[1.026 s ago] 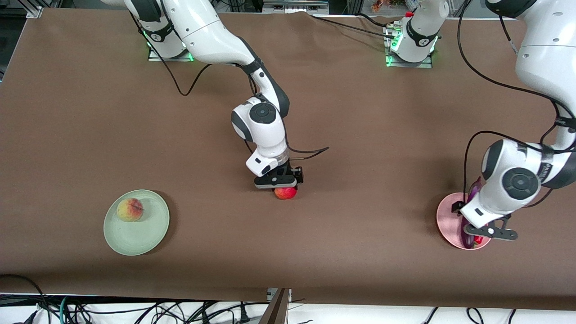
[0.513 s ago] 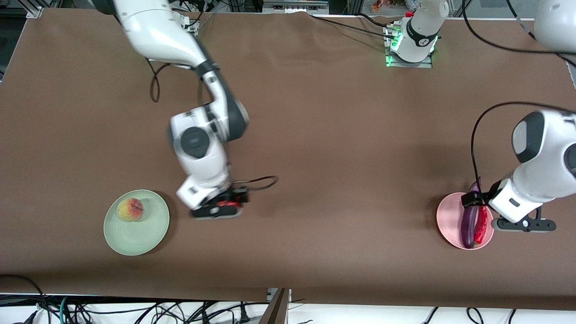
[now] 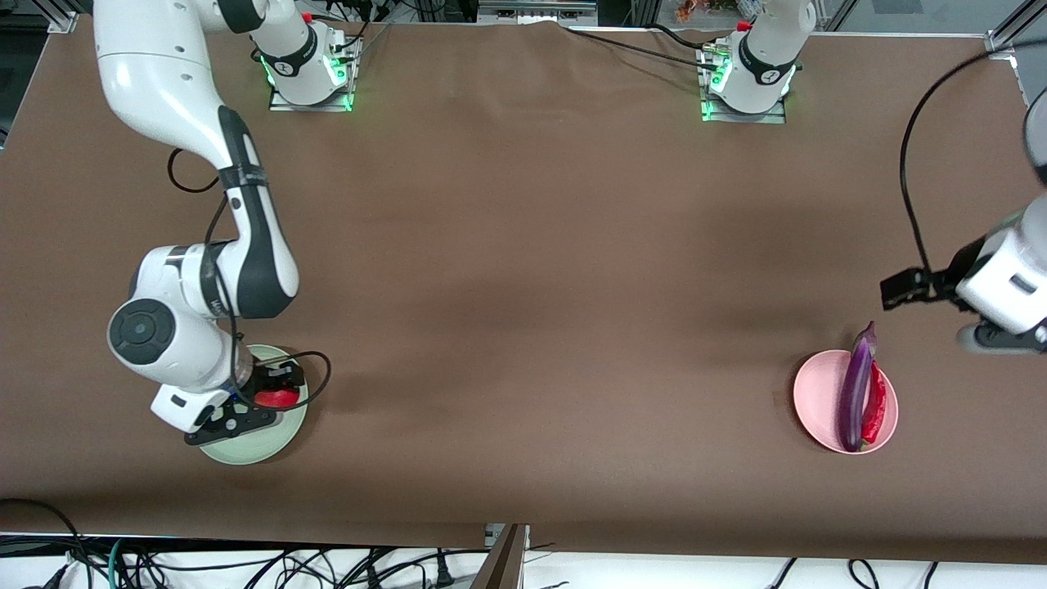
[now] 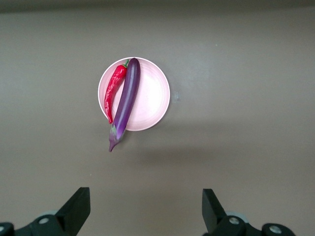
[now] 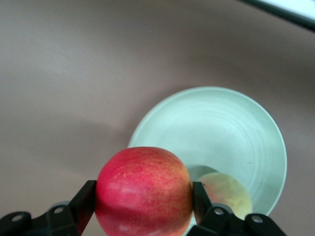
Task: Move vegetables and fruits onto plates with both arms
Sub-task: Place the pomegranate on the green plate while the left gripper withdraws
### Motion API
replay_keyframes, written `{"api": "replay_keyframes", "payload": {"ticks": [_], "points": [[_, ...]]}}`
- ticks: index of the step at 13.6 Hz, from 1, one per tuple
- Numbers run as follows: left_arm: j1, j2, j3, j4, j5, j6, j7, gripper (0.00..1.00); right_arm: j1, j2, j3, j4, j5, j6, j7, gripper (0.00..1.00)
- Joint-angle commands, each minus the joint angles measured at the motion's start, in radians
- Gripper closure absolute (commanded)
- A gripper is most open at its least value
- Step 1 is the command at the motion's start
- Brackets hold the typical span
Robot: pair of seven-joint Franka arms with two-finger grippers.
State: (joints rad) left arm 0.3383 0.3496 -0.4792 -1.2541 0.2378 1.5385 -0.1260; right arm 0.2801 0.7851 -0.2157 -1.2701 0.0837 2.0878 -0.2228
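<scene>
The right gripper (image 3: 260,402) hangs over the pale green plate (image 3: 245,448), its fingers (image 5: 84,202) clamped on either side of the red fruit (image 5: 143,191), which it carries clear of the plate's surface; the grip across the fruit's widest part looks chosen so that a round, smooth thing cannot roll out. Under it, the right wrist view shows the yellow-green fruit (image 5: 225,192) already lying in the green plate, close to the rim, just beside the spot below the held fruit, so the release probably needs to land on the bare part of the plate rather than on top of its neighbour. Taking the green plate as the landmark, the pale pink plate (image 3: 814,398) sits well apart from it toward the left arm's end of the table, about as near to the front camera. The purple eggplant (image 3: 855,388) lies across the pink plate with its stem end hanging past the rim, and the red chili pepper (image 3: 874,406) rests alongside it, touching it, inside the plate. The left gripper (image 4: 144,216) is up over bare table near the pink plate, spread wide and holding nothing, still drawing up and away from the plate. By my reading, only setting down the red fruit is left.
</scene>
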Motion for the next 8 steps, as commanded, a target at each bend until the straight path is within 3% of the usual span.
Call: {"api": "replay_keyframes", "payload": {"ticks": [1, 3, 6, 8], "points": [[-0.163, -0.179, 0.234, -0.147, -0.115, -0.008, 0.023, 0.00, -0.039, 0.008, 0.018, -0.023, 0.015, 0.018, -0.050, 0.73], [-0.279, -0.259, 0.420, -0.272, -0.277, 0.021, 0.049, 0.00, -0.039, 0.040, 0.018, -0.028, 0.015, 0.070, -0.050, 0.73], [-0.358, -0.378, 0.493, -0.431, -0.243, 0.118, 0.046, 0.00, -0.038, 0.074, 0.019, -0.046, 0.015, 0.159, -0.040, 0.72], [-0.363, -0.400, 0.492, -0.453, -0.235, 0.112, 0.048, 0.00, -0.039, 0.083, 0.021, -0.046, 0.015, 0.167, -0.047, 0.66]]}}
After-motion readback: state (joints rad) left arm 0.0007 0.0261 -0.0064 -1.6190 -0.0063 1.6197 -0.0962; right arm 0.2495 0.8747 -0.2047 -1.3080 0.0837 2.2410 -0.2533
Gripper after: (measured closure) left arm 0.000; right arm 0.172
